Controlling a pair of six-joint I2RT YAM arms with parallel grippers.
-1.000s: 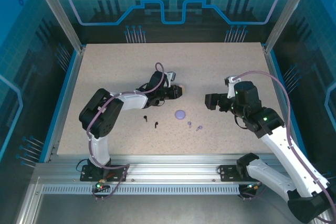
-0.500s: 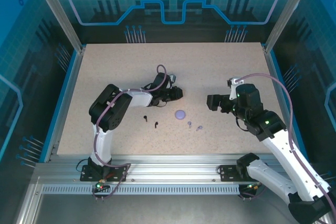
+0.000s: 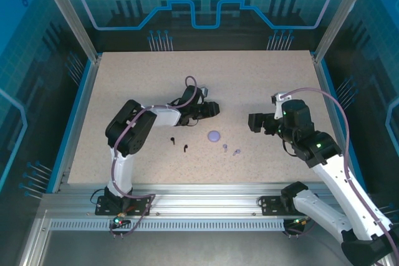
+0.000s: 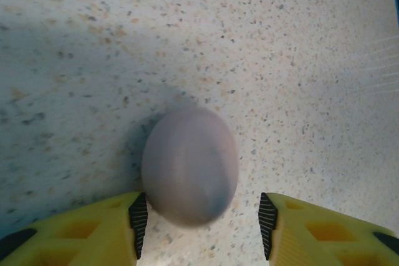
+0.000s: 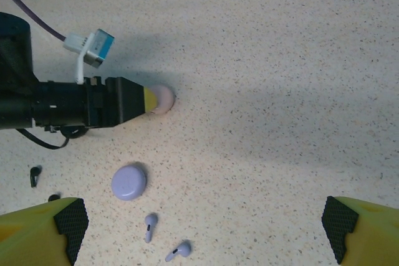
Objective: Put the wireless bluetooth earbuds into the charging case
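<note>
Currently, the table point(image 3: 124, 79) has bare surface from its left blue edge to my left arm. A black earbud point(image 3: 172, 139) and a second black earbud point(image 3: 186, 148) lie near each other on the surface, nearer the bases than my left gripper point(image 3: 212, 109).

My left gripper is low over the table and partly open, holding nothing. The pale pink case point(image 4: 190, 163) sits on the surface between its pads. The left pad is at the case's edge. The right pad stands clear of it.

The lilac case point(image 3: 214, 135) lies just right of the black pair. One lilac earbud point(image 3: 225, 147) and the other lilac earbud point(image 3: 236, 152) lie close together beside it.

My right gripper point(image 3: 254, 121) hangs spread wide and empty, well apart from the right blue edge, with bare table beyond it.
</note>
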